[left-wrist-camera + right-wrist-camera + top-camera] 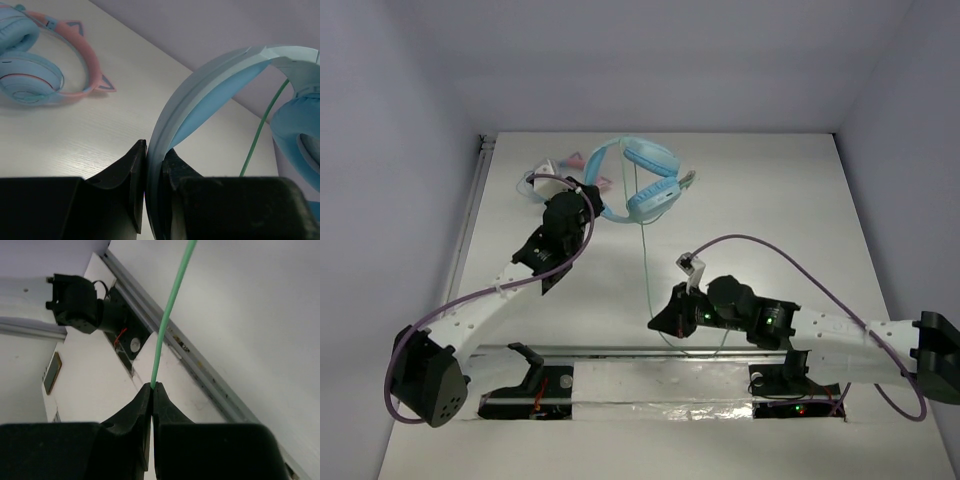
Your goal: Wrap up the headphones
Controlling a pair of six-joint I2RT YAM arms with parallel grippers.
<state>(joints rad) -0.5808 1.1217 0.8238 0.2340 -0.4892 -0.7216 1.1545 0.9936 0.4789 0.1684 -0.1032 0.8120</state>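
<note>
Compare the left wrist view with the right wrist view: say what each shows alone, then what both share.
Only the left wrist view: the left gripper shut on the padded band of the headphones, one ear cup, and the cat-ear headphones lying on the table. Only the right wrist view: the right gripper pinching the cable, a metal rail and a black fixture. Both: the pale-green cable and the white table.

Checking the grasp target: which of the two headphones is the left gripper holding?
The larger all light-blue headphones: the left gripper pinches their padded band, and the green cable hangs from them. The pink cat-ear headphones lie apart, ungripped.
</note>
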